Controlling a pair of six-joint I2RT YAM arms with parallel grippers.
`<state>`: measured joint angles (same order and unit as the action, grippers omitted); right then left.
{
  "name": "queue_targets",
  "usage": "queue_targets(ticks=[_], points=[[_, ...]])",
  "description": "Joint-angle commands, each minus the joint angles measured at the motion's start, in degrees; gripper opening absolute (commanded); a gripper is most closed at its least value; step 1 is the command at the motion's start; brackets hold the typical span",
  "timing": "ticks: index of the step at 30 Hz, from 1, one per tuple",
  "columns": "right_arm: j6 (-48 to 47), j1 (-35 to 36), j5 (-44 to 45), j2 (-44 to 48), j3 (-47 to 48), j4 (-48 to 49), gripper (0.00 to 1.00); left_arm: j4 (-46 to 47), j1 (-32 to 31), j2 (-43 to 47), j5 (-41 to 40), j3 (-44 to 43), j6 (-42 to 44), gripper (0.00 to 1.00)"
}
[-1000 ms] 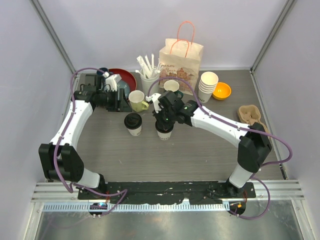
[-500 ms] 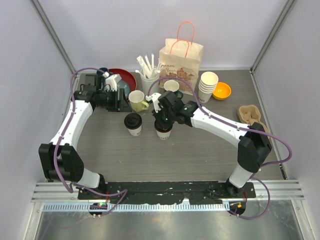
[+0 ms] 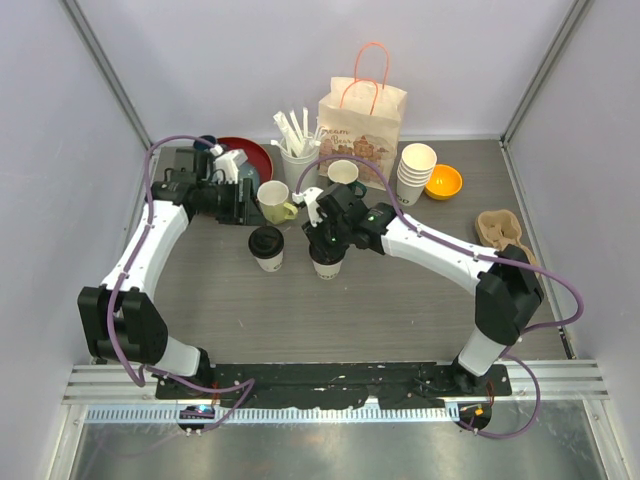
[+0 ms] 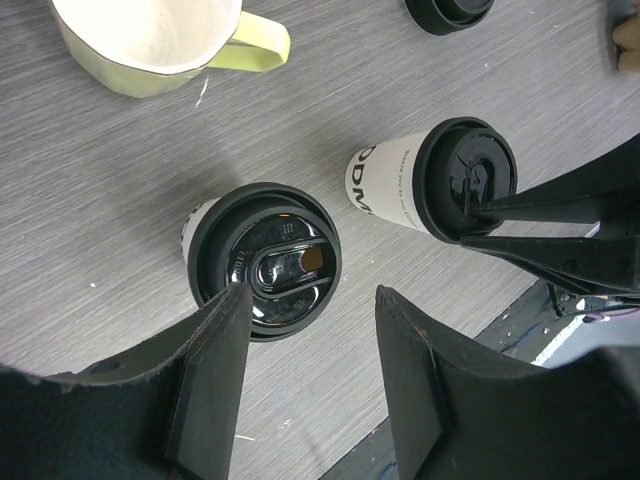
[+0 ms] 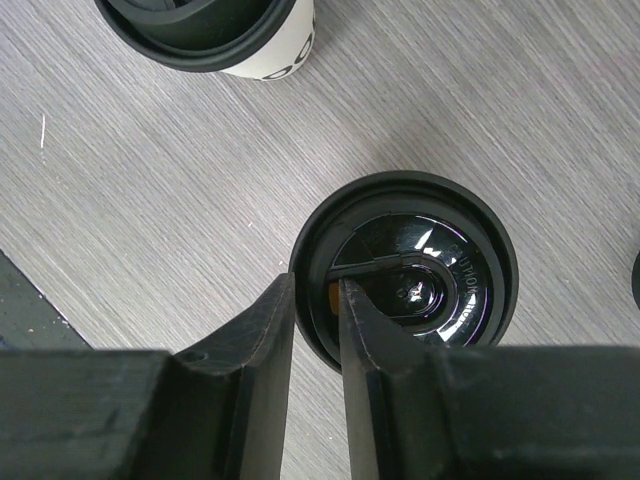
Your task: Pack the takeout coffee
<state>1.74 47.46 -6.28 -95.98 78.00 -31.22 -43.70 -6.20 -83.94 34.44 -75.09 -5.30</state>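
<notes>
Two cream paper cups with black lids stand mid-table. The left cup (image 3: 266, 245) is also in the left wrist view (image 4: 265, 260). My left gripper (image 3: 238, 202) is open and empty above and beside it; its midpoint in that view (image 4: 310, 295) is at the lid's edge. The right cup (image 3: 328, 263) sits under my right gripper (image 3: 323, 240). In the right wrist view the right gripper (image 5: 315, 285) is opening at the rim of that cup's lid (image 5: 420, 265), one finger outside and one inside. The left wrist view shows this cup (image 4: 440, 180) too.
A paper bag (image 3: 360, 115) with handles stands at the back. Beside it are a stack of lidless cups (image 3: 415, 172), an orange bowl (image 3: 443, 181) and a cardboard cup carrier (image 3: 500, 230). A yellow mug (image 3: 274, 200), a cup of sticks (image 3: 296, 150) and a red plate (image 3: 245, 155) crowd the back left.
Almost nothing has moved. My right gripper is opening at the right cup's lid rim, and my left wrist has shifted only slightly.
</notes>
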Motion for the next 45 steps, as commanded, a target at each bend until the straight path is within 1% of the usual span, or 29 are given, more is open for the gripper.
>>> queue_targets(ticks=[1, 6, 9, 12, 13, 17, 21, 22, 25, 29, 32, 33, 36, 45], points=[[0.46, 0.26, -1.45, 2.73, 2.16, -0.24, 0.31, -0.94, -1.53, 2.03, -0.42, -1.9, 1.08, 0.56], [0.46, 0.26, -2.06, 3.7, 3.21, -0.59, 0.32, -2.0, -2.94, 1.68, -0.86, -2.96, 1.35, 0.56], [0.55, 0.26, -2.42, 4.66, 3.92, -0.95, 0.36, -2.96, -4.0, 1.33, -0.95, -4.01, 1.08, 0.56], [1.34, 0.09, -2.33, 6.51, 4.62, -0.95, 0.4, -3.84, -6.45, 1.32, -1.21, -5.41, 0.64, 0.55], [2.03, 0.0, -1.98, 7.03, 4.88, -0.95, 0.41, -4.11, -8.29, 1.24, -1.3, -6.2, 0.12, 0.55], [5.02, -1.49, 1.09, 10.02, 4.36, -0.33, 0.44, -4.81, -12.52, 0.45, -0.95, -7.97, -2.43, 0.5], [8.62, -5.53, 0.32, 10.82, 1.02, 1.07, 0.45, -2.71, -15.77, -2.27, -0.51, -6.92, -8.13, 0.44], [9.33, -7.54, -0.21, 10.99, 0.32, 2.03, 0.47, -1.57, -16.12, -2.89, -0.34, -5.96, -10.58, 0.44], [11.53, -10.62, -3.12, 11.43, -1.53, 3.71, 0.48, 0.1, -16.92, -5.52, -0.42, -4.98, -13.76, 0.43], [11.71, -12.48, -4.26, 10.38, -2.41, 4.85, 0.49, 2.91, -17.8, -7.81, -1.39, -4.72, -17.28, 0.44], [11.53, -12.57, -6.19, 9.41, -3.81, 6.34, 0.49, 5.55, -18.24, -8.69, -3.23, -3.93, -18.69, 0.44], [11.53, -12.57, -6.37, 8.89, -4.08, 6.52, 0.52, 6.08, -18.15, -8.96, -3.41, -3.32, -19.13, 0.44], [11.18, -12.57, -6.37, 7.83, -5.04, 7.05, 0.54, 7.75, -18.24, -10.01, -3.23, -2.0, -20.8, 0.43], [11.53, -12.57, -7.69, 6.69, -9.17, 9.51, 0.54, 9.95, -18.24, -11.24, -3.23, 1.43, -22.03, 0.38]])
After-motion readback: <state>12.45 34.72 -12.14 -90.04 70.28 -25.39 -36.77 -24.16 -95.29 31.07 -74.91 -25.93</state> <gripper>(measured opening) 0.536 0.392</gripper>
